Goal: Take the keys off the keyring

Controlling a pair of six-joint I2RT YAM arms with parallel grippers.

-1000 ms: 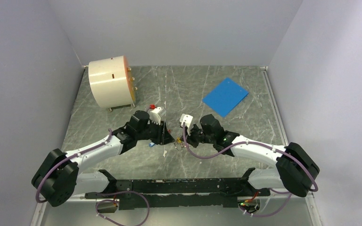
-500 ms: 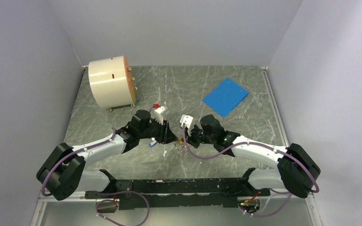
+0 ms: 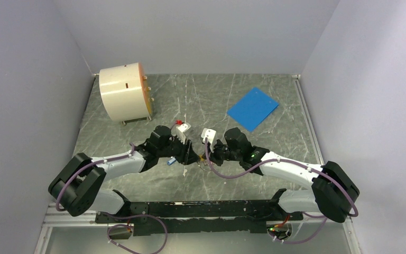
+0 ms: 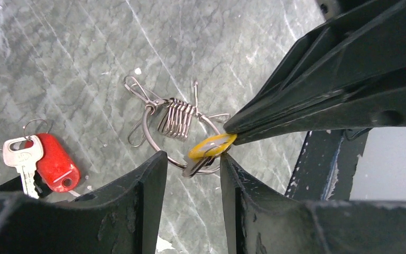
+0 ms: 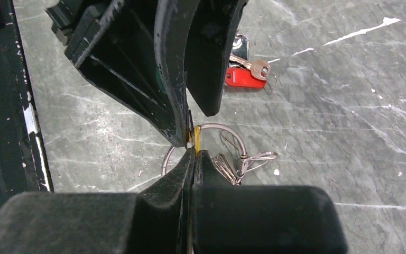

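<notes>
The keyring (image 4: 149, 136), a thin silvery wire ring with a coil of small loops (image 4: 177, 116), hangs above the grey marble table. My right gripper (image 5: 194, 153) is shut on the yellow-tagged key (image 4: 211, 145), which holds up the ring (image 5: 219, 125). My left gripper (image 4: 191, 159) is open, and its fingers (image 4: 153, 174) stand on either side of the yellow key's metal blade. The red-tagged key (image 4: 55, 164) with a silver key (image 4: 21, 156) lies loose on the table, apart from the ring; it also shows in the right wrist view (image 5: 245, 77). In the top view both grippers (image 3: 190, 154) (image 3: 207, 156) meet mid-table.
A cream drum (image 3: 122, 92) stands at the back left. A blue sheet (image 3: 252, 108) lies at the back right. A small blue item (image 3: 171, 161) lies by the left gripper. A black frame (image 3: 190, 209) runs along the near edge.
My left arm has moved only slightly, opening its gripper a little wider beside the ring and the right gripper. The right arm has stayed put, still shut on the yellow key.
</notes>
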